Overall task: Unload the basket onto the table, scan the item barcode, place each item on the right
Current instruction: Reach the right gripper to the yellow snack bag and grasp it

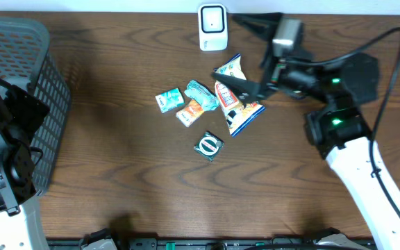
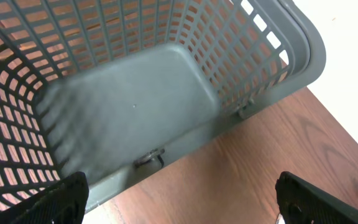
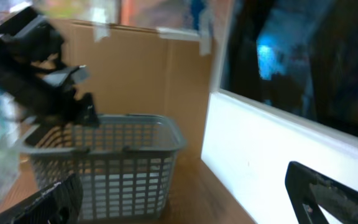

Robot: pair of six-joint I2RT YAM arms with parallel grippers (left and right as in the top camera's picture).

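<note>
The likeliest item to scan is the snack bag (image 1: 236,104), a red, white and blue pouch in the loose pile near the middle of the table (image 1: 117,180), a little toward the far edge. Its top is yellow and blue. Two teal packets (image 1: 168,100) (image 1: 201,94), an orange packet (image 1: 189,112) and a dark square packet (image 1: 210,145) lie just beside it on the left. The white scanner (image 1: 213,26) stands upright at the far edge.

The right gripper (image 1: 231,47) is turned on its side above the bag, spread wide and holding nothing. The left gripper (image 2: 179,186) is also spread and empty, over the grey lattice basket (image 2: 303,56) at the left edge.

The bag looks like thin, glossy, crinkled film with a soft pillow shape. A pinch could slide off. I cannot see where the barcode is, so it may end up facing away from the scanner, and creases could distort it.
</note>
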